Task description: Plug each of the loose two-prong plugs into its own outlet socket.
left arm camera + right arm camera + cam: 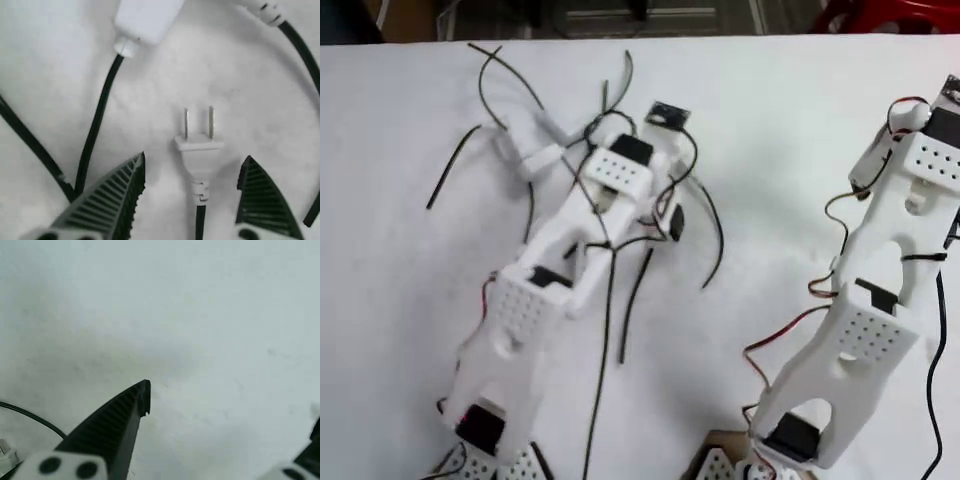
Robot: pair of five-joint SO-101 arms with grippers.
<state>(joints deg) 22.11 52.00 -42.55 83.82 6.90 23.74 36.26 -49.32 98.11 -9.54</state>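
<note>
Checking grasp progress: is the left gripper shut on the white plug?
No, the white plug lies untouched on the table between the left gripper's open fingers.

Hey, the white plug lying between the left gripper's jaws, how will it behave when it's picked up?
The white plug looks small and moulded, so it is probably light and stiff. Its thin black cord will likely flop, drag and twist it. The smooth tapered body may slip in a loose pinch.

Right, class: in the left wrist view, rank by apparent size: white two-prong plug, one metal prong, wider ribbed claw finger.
Wider dark ribbed claw finger, enlarged by nearness
White two-prong plug
Silver metal prong
</note>
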